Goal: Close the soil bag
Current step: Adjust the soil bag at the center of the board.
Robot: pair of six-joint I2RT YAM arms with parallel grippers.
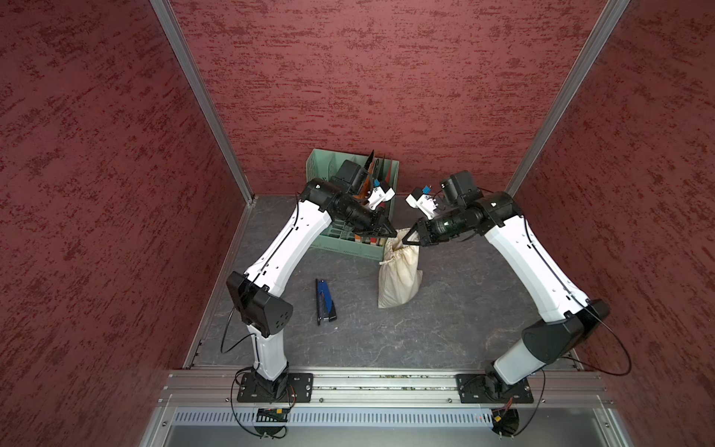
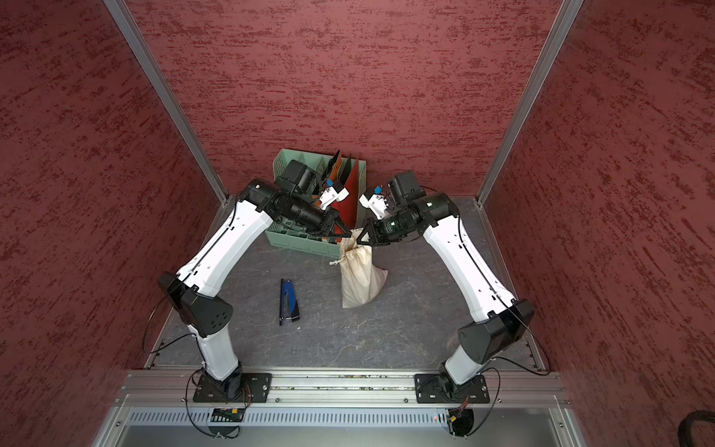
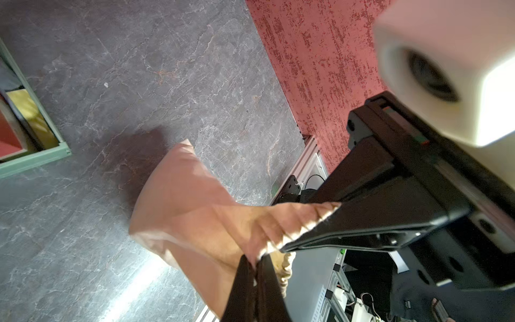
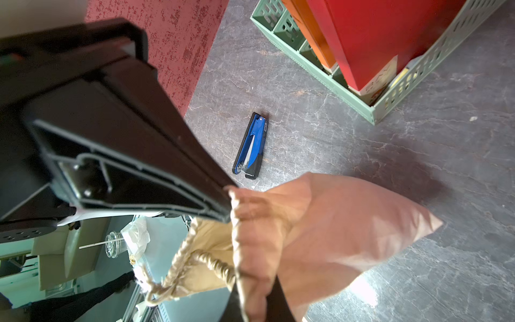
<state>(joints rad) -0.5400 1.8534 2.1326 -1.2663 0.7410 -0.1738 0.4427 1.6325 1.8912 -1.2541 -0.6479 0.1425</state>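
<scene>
Soil bag (image 3: 181,200) rim in left tool (image 3: 255,269)

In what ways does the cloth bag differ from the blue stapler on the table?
The bag is cream, soft cloth; the stapler is blue and black, hard. The bag is gripped at its neck by the left hand and the right hand; the stapler lies flat on the table, untouched. The bag looks longer.
</scene>
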